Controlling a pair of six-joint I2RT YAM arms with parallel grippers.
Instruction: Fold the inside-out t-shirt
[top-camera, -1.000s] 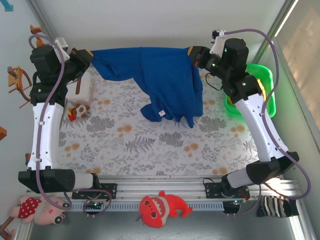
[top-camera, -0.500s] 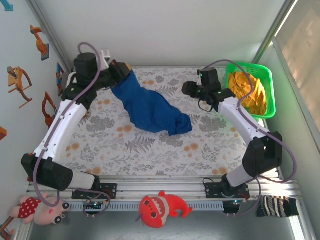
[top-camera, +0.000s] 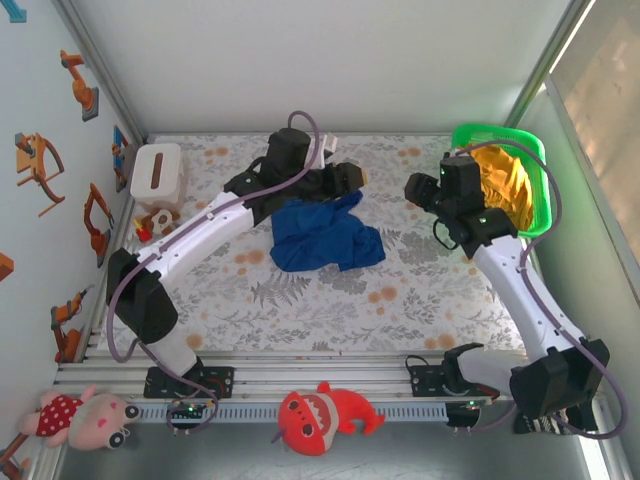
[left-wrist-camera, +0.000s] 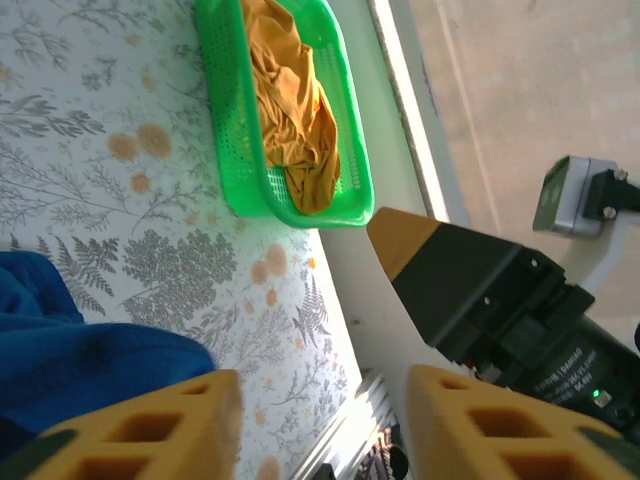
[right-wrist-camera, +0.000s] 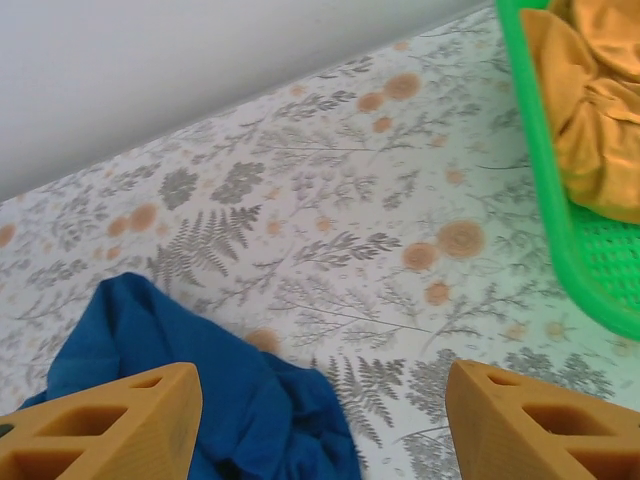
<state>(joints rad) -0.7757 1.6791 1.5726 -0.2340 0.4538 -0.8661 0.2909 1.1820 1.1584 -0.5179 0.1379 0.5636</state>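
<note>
Left gripper (left-wrist-camera: 320, 405) and right gripper (right-wrist-camera: 320, 405) both stand spread, holding nothing. The t-shirt (top-camera: 322, 238) lies crumpled on the table (top-camera: 420, 290), just beside the left one and apart from the right. It is probably light, limp cloth, best pinched at a hem corner or shoulder.

I assess this as a robotics lab test cell, not a home. The left arm (top-camera: 200, 225) and right arm (top-camera: 520, 290) are bolted to an aluminium extrusion rail (top-camera: 320, 372) at the table edge, boxed in by plain white panels (top-camera: 330, 60). The floral tablecloth (top-camera: 320, 300), wall stickers (top-camera: 40, 165), plush shark (top-camera: 318, 418) and plush doll (top-camera: 85, 418) read as staged props.
</note>
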